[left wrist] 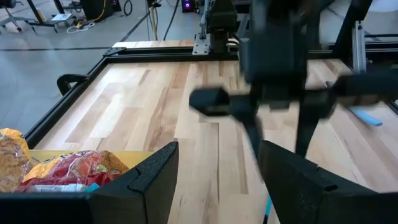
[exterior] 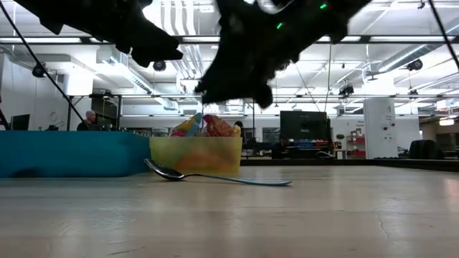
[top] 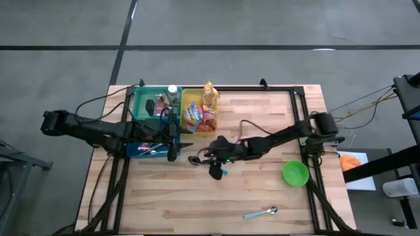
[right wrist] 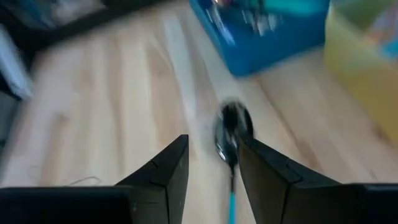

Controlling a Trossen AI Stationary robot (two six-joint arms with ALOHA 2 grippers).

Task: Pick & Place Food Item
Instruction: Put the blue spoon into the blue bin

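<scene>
1. The right tool (top: 209, 162) hangs over the middle of the counter (top: 262, 190), just above a spoon (exterior: 215, 176) with a dark bowl and a light blue handle.
2. In the right wrist view the spoon (right wrist: 231, 140) lies flat on the wood, its handle running between the two fingers (right wrist: 163, 171); the fingers stand a little apart on either side of it, and I cannot tell whether they touch it.
3. The left tool (top: 176, 134) hovers near the counter's left side, beside the blue bin (top: 143, 149), fingers parted and grasping nothing.
4. The food items, colourful snack packets (top: 203, 117), sit in the yellow bin (top: 189, 98) at the counter's far edge, next to a green bin (top: 146, 97).
5. A green bowl (top: 295, 173) stands near the counter's right edge.
6. A second spoon (top: 261, 213) lies close to the near edge.
</scene>
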